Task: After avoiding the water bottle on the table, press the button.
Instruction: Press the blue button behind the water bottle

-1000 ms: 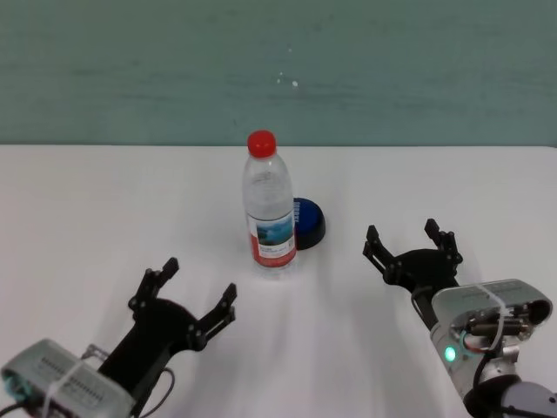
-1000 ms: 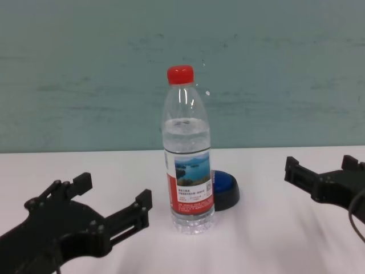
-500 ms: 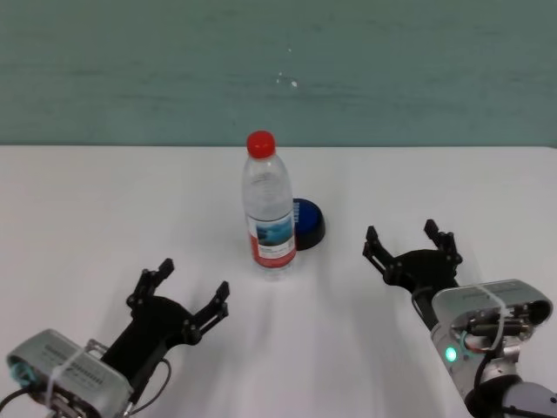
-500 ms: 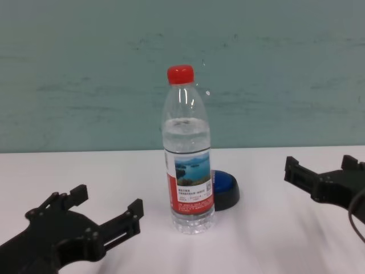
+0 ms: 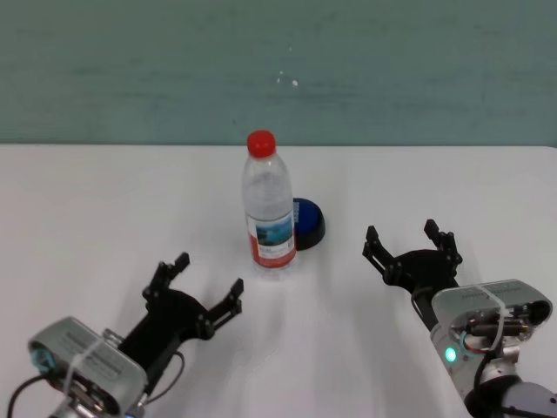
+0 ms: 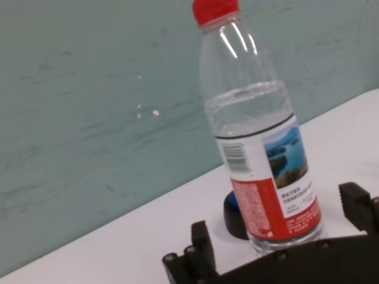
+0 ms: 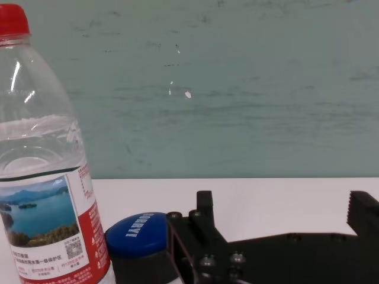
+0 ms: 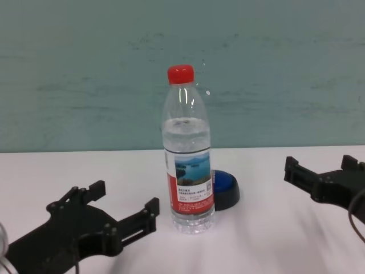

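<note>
The water bottle (image 5: 268, 213) stands upright mid-table, clear with a red cap and a red-and-white label; it also shows in the chest view (image 8: 188, 154) and both wrist views (image 6: 260, 148) (image 7: 44, 171). Right behind it, partly hidden, sits the blue-topped button (image 5: 308, 223) (image 8: 224, 187) (image 7: 141, 234) on its black base. My left gripper (image 5: 195, 287) (image 8: 122, 208) is open, low over the white table (image 5: 87, 209), a little short of the bottle and to its left. My right gripper (image 5: 411, 244) (image 8: 322, 171) is open, resting to the right of the button.
A teal wall (image 5: 278, 70) runs behind the table's far edge. Bare white tabletop lies on both sides of the bottle and between the two grippers.
The left gripper first drew back, then moved forward and to the right, ending closer to the bottle. The right arm, bottle and button have not moved.
</note>
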You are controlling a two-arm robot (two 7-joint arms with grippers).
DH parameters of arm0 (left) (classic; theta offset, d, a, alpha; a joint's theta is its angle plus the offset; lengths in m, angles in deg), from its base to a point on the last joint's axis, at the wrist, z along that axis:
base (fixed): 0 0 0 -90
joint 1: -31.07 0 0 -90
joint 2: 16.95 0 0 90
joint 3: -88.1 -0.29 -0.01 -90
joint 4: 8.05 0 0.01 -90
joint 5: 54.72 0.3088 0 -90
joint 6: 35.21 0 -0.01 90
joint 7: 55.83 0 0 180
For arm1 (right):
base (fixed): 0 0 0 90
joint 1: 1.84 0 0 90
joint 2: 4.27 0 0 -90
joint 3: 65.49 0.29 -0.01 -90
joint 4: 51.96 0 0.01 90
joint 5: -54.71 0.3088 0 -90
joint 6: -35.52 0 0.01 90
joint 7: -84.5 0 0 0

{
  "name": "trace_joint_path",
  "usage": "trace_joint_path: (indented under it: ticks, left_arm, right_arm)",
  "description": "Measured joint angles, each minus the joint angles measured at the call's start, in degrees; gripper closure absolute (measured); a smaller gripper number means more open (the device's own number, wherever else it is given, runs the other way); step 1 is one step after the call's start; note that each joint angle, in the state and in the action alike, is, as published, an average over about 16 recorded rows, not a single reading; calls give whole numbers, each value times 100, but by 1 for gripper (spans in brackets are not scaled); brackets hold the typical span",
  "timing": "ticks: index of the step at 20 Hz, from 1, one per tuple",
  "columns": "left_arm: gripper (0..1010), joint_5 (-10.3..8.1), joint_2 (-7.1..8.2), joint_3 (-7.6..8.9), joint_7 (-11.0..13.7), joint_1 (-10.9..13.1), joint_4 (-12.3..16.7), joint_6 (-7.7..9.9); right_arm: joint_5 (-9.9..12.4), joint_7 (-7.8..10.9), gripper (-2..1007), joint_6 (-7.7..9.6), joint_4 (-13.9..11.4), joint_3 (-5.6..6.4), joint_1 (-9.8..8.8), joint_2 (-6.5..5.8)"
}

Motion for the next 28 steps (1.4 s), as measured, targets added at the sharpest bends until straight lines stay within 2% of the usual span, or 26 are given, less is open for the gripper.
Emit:
trace_joint_path:
  ticks: [8, 15, 28]
  left_arm:
    - [10, 119, 45, -95, -14, -62, 14, 19]
    - [10, 219, 51, -106, -109, -57, 51, 38]
    - [10, 257, 40, -104, -158, -55, 47, 60]
  right_arm:
    - [0, 0, 2, 0, 0, 0, 0, 0]
    - [0, 0, 2, 0, 0, 0, 0, 0]
    - [0, 0, 2, 0, 0, 0, 0, 0]
